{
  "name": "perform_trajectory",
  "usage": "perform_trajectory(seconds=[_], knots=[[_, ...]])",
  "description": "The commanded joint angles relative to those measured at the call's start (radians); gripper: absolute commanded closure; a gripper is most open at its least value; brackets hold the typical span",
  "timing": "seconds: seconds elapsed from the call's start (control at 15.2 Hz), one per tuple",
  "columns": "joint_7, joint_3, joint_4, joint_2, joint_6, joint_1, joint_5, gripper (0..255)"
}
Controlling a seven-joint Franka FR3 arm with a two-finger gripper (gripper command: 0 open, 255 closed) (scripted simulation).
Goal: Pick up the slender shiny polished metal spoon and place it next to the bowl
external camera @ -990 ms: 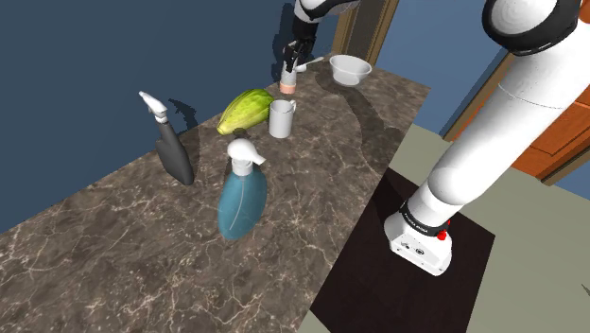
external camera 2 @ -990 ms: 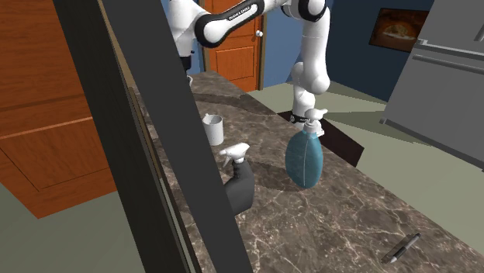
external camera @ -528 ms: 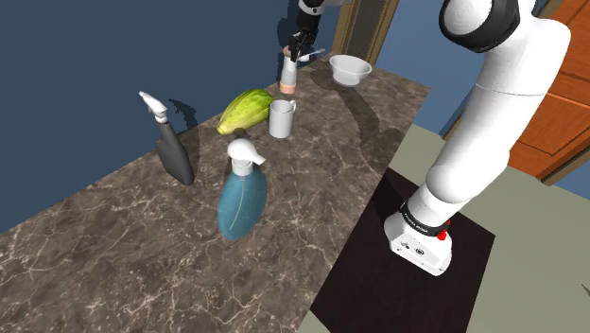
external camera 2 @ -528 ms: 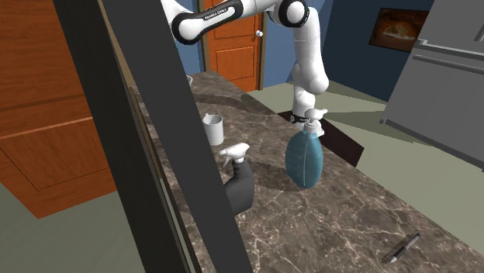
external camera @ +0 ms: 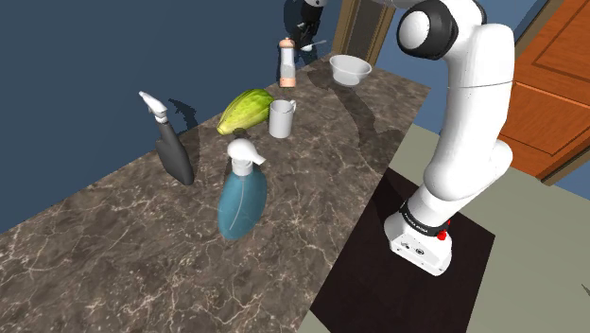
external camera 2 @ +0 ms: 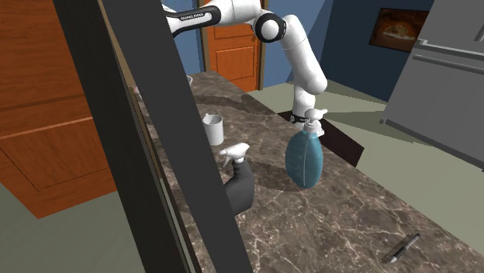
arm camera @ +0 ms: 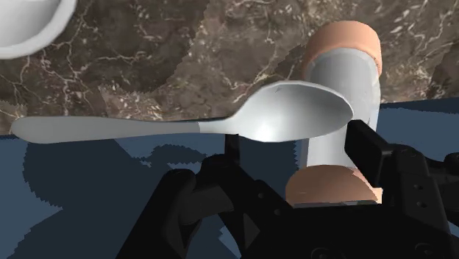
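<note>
The tool (arm camera: 297, 144) is clenched on the spoon (arm camera: 184, 126), which is carried in the air above the far end of the bench (external camera: 312, 199) and rests on nothing. In the wrist view the spoon lies crosswise to the fingers (arm camera: 368, 151). The grip is taken at the neck and rounded end, so the long handle projects freely to the side on which the white bowl (external camera: 350, 74) stands. The spoon is held about level, which is judged to allow it to be laid flat on the bench without tipping. A small upright bottle with peach-coloured ends (external camera: 285, 64) stands just below and beyond the tool, and the carrying height is judged sufficient to clear its cap. In the shoulder view the bowl is set at the far end of the bench, to the right of the bottle, near it but apart from it, with bare marbled surface on its near side. The step in hand is judged to be the carry, and placement is not yet done. A short travel to the shoulder view's right and a descent beside the bowl are called for. The projecting handle should be kept off the bowl's rim. The white mug (external camera: 281, 118) stands nearer along the bench, outside that path.
</note>
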Motion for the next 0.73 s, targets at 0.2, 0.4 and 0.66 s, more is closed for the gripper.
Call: perform_trajectory(seconds=[0.2, 0.4, 0.66], knots=[[-0.025, -0.003, 0.127, 0.103, -0.024, -0.022, 0.007, 255], [-0.027, -0.003, 0.081, 0.1, 0.018, -0.022, 0.007, 255], [-0.029, -0.003, 0.028, 0.1, 0.072, -0.021, 0.008, 255]])
